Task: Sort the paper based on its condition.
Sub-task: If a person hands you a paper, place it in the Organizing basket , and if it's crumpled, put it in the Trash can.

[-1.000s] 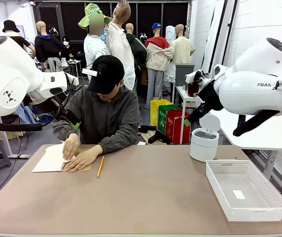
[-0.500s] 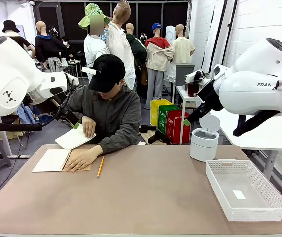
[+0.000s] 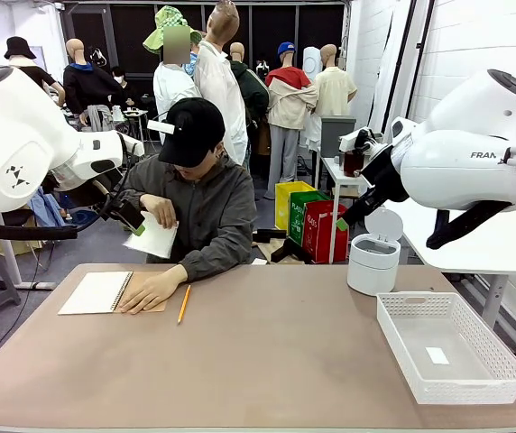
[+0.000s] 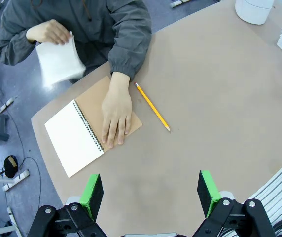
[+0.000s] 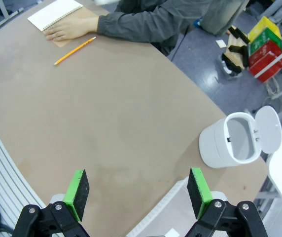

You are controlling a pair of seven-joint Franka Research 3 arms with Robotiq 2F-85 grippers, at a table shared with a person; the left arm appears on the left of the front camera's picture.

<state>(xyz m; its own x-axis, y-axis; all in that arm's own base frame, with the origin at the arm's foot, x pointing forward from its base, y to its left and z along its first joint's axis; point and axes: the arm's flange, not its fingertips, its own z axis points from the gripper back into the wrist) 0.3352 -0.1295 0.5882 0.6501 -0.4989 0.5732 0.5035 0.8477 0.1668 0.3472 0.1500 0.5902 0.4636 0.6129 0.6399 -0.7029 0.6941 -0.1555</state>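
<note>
The person's hand holds the paper (image 3: 153, 239), a white sheet, in the air in front of their chest, off the table's far left edge. In the left wrist view the paper (image 4: 59, 61) shows at the top left. My left gripper (image 4: 151, 192) hangs open high above the table, far from the sheet, with nothing between its green pads. My right gripper (image 5: 138, 190) is also open and empty, high over the table's right half. In the front view both arms are raised at the sides.
An open spiral notebook (image 3: 96, 291) lies at the far left under the person's other hand (image 3: 154, 290), with a yellow pencil (image 3: 184, 304) beside it. A white lidded bin (image 3: 373, 255) stands open at the far right. A white basket (image 3: 447, 347) sits near right.
The person has pulled a sheet off the notebook and raised it from the table to chest height. Neither arm has moved.
</note>
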